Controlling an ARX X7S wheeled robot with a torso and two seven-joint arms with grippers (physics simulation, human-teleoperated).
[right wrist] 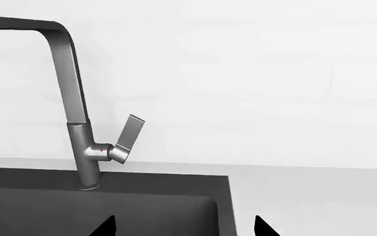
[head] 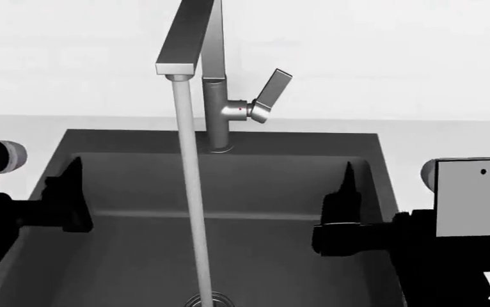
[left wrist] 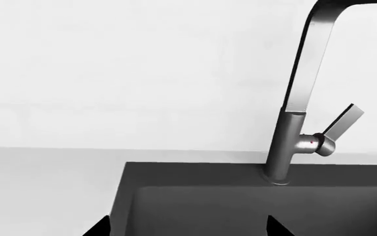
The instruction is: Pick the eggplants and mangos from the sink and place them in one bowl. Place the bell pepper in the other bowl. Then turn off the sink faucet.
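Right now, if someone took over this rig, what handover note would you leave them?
Left tool: open, empty, over the sink's left side.
Right tool: open, empty, over its right side.
Faucet: running; the stream falls to the drain. Lever is raised, slanting to the right.
No eggplant, mango, pepper or bowl shows in any view, so the sorting cannot be confirmed from here.
Left: check the bowls, then shut off the faucet; the right tool looks nearer the lever.
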